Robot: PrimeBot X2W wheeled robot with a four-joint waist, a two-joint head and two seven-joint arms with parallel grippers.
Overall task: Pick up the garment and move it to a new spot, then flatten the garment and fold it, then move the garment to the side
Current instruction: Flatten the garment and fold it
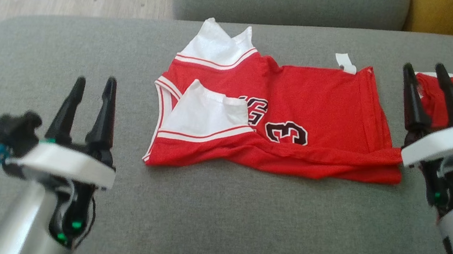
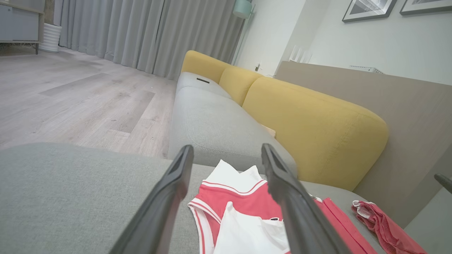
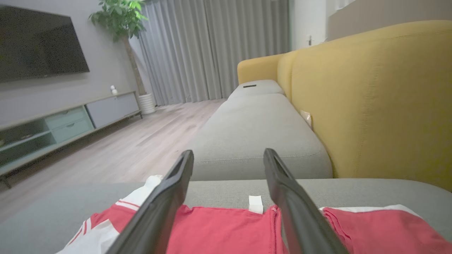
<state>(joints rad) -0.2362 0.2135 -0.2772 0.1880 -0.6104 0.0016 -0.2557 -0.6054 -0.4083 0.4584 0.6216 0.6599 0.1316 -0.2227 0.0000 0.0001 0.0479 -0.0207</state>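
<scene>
Soft even daylight, faint shadows, slightly blurred head view, wide-angle edge distortion

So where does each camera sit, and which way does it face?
Head view: up on the robot's head, looking down at the red jersey on the grey sofa seat; left claw and right claw show, both open.
Left wrist view: on the left wrist, facing along the sofa toward the curtains; its fingers frame the jersey's white shoulders.
Right wrist view: on the right wrist, facing the same way over the jersey's other end; its fingers show.
Shared: both wrist views take in the yellow backrest and curtains.
</scene>
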